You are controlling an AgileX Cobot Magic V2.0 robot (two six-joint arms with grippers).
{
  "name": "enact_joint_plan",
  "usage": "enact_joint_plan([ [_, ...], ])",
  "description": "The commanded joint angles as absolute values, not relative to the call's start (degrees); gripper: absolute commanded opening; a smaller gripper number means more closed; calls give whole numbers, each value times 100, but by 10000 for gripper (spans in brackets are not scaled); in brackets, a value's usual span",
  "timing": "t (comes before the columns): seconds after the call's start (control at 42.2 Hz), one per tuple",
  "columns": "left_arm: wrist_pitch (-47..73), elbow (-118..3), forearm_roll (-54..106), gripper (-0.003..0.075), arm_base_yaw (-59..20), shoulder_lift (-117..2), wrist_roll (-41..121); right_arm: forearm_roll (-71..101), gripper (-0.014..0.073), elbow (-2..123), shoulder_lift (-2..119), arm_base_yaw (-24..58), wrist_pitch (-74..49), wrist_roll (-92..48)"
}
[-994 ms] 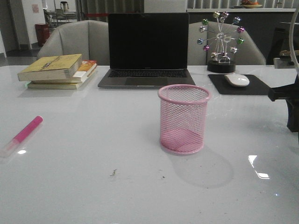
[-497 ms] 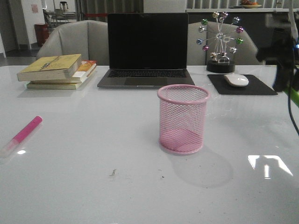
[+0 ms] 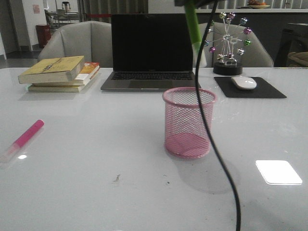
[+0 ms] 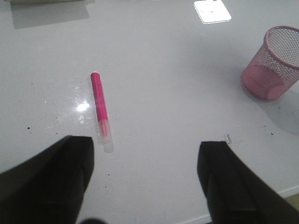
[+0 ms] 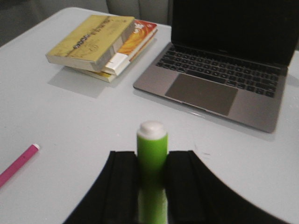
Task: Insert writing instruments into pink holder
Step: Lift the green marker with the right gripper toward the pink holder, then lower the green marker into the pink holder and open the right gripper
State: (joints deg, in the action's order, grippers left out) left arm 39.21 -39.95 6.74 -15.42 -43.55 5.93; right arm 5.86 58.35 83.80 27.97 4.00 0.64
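Observation:
The lime green marker (image 3: 192,23) hangs tilted, white end down, above and just behind the pink holder (image 3: 188,122). My right gripper (image 5: 152,156) is shut on the green marker (image 5: 152,144); in the front view only its dark underside shows at the top edge. The pink mesh holder stands upright mid-table with nothing in it. Flat on the table at the left lies the pink marker (image 3: 26,137) with its pale clear cap. My left gripper (image 4: 147,158) hovers open over the table, close to the pink marker's (image 4: 99,105) cap end, and is out of the front view.
A black cable (image 3: 211,139) hangs from the right arm across the holder's front. At the back stand a laptop (image 3: 151,53), a stack of books (image 3: 60,72), a mouse (image 3: 244,82) on a black pad and a small ferris-wheel ornament (image 3: 227,43).
The right arm has swung from the table's right edge up and leftward, bringing the green marker over the holder. The pink marker and holder have not moved.

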Motion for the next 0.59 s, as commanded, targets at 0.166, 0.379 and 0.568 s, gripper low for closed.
enact_joint_plan([
  [0.166,3537,-4165,784,528,-1591,-4357,591,504,99,4726,8709,2899,3764,0],
  [0.379,3537,-4165,784,529,-1591,-4357,591,504,164,4690,9414,2899,3878,0],
  [0.568,3537,-4165,784,529,-1591,-4357,591,504,458,4690,9393,2899,3861,0],
])
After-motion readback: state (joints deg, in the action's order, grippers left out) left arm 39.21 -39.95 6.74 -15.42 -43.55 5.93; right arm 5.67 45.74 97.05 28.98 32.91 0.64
